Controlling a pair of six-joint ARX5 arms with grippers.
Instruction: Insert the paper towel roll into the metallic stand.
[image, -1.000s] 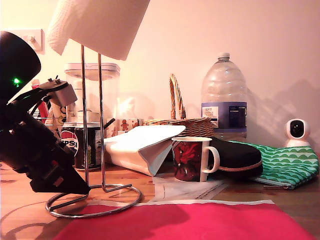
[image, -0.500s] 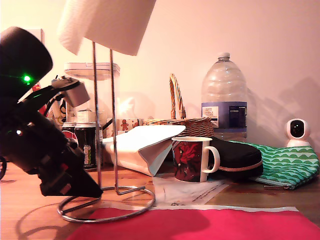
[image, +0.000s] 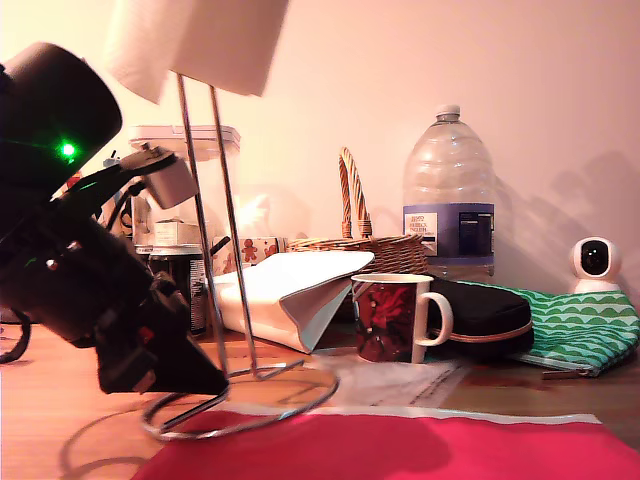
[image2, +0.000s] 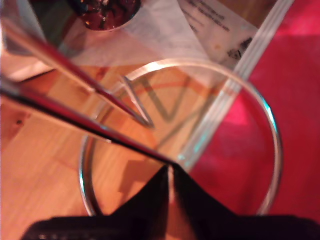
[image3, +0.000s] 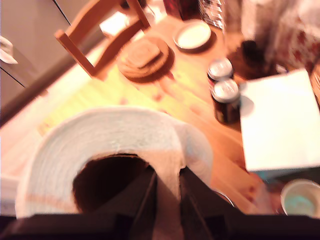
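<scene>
Okay so my first hand (image2: 170, 172) is clenched on the metallic stand (image: 199, 200). In the first wrist view the two black fingertips are pinched nearly together right on one of the thin chrome wires, where it comes down to the ring base. In the exterior view that arm is the big black lump at about 8 o'clock, with the hand's tip low down at the ring. The stand isn't upright, the tall loop leans with its top toward 11 o'clock. The ring sits half over the bare wooden bench (image: 40, 400) and half over the edge of the red mat (image: 400, 450). My second hand (image3: 167, 185) is grasping the paper towel roll (image: 195, 45) by its wall, with one finger inside the dark core and the other outside on the paper. The roll hangs up at 11 o'clock in the exterior view, directly over the loop. The tops of the wires run up behind its lower edge, and I can't tell whether they're in the core. A loose sheet end droops off the roll toward 9 o'clock. Near 3 o'clock from the stand's loop is the red mug (image: 400, 318), beside the white paper bag (image: 290, 290).
</scene>
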